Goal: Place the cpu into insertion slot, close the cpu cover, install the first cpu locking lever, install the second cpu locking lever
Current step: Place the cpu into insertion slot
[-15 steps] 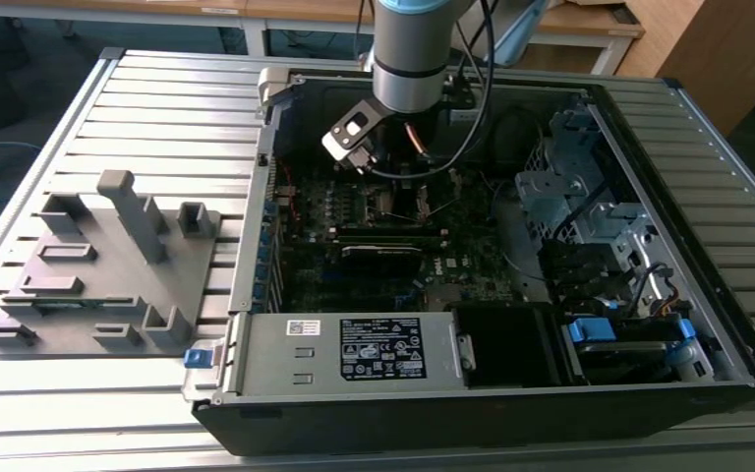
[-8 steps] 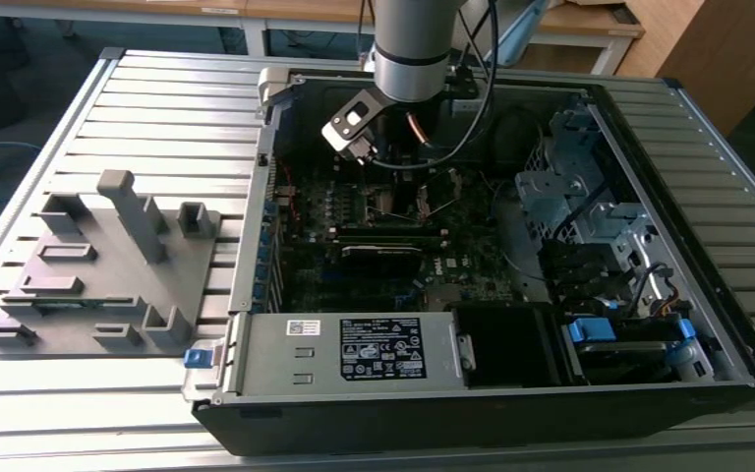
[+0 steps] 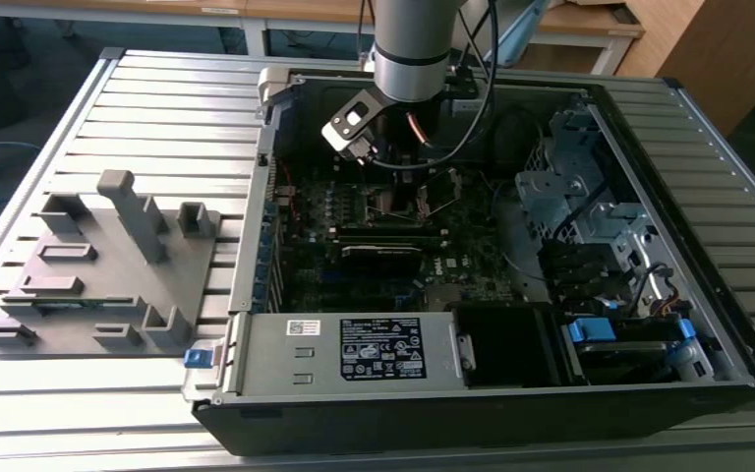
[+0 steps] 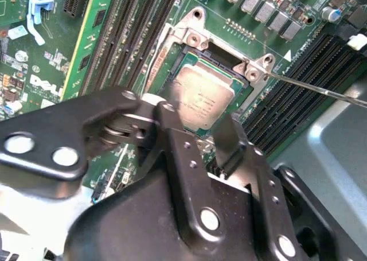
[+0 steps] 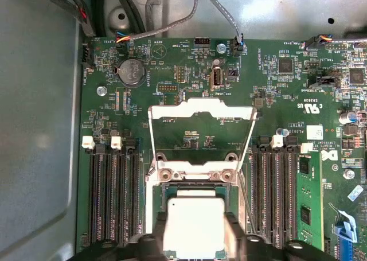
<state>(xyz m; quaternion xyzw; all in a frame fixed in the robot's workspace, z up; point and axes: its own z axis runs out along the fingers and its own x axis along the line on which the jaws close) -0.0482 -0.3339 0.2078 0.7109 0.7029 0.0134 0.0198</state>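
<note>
One cpu (image 5: 192, 218), one insertion slot (image 5: 195, 174), one cpu cover (image 5: 200, 104), one motherboard (image 5: 172, 60)

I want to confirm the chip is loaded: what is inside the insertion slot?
The cpu lies inside the insertion slot, grey face up; the cpu cover is swung open. The gripper hides part of the slot, so full seating cannot be seen.
</note>
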